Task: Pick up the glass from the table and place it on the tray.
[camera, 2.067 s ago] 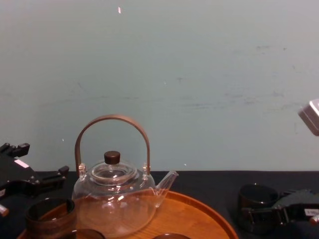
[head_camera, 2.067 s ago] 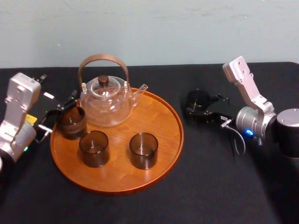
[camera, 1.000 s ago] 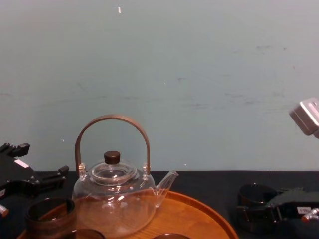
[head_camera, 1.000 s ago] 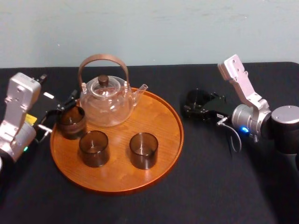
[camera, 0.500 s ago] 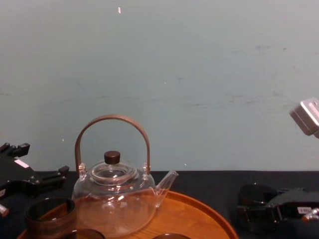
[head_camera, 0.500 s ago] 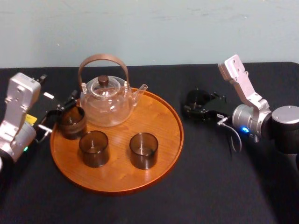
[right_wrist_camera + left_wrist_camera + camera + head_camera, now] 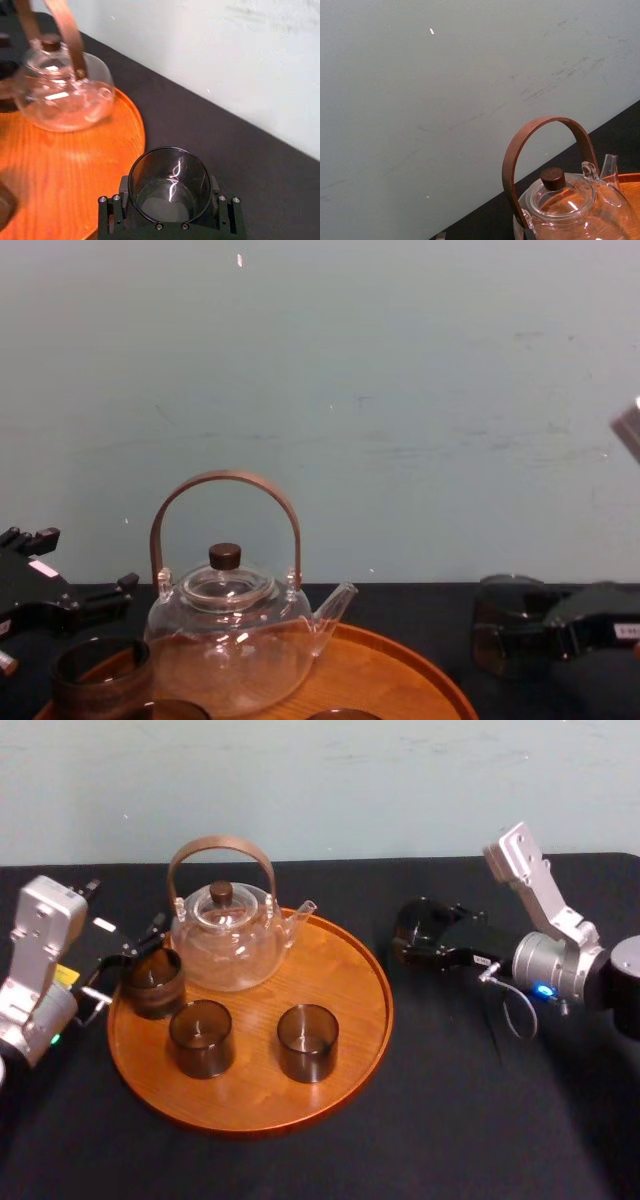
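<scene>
A dark smoky glass (image 7: 418, 923) hangs just above the black table (image 7: 470, 1100), right of the round wooden tray (image 7: 384, 1010). My right gripper (image 7: 424, 942) is shut on it. In the right wrist view the upright glass (image 7: 170, 180) sits between the black fingers (image 7: 111, 216), with the tray's edge (image 7: 134, 145) close beside it. From the chest the held glass (image 7: 503, 632) floats clear of the cloth. My left gripper (image 7: 118, 970) rests at the tray's left edge, open, beside another glass (image 7: 152, 982).
A clear glass teapot (image 7: 225, 935) with a brown arched handle stands at the tray's back. Two more dark glasses (image 7: 201, 1038) (image 7: 307, 1042) stand at the tray's front half. Bare tray wood lies to the right of the teapot. A pale wall runs behind the table.
My right gripper has risen with the glass, lifting it off the cloth, and the right arm has drawn slightly to the right. The left arm has not moved.
</scene>
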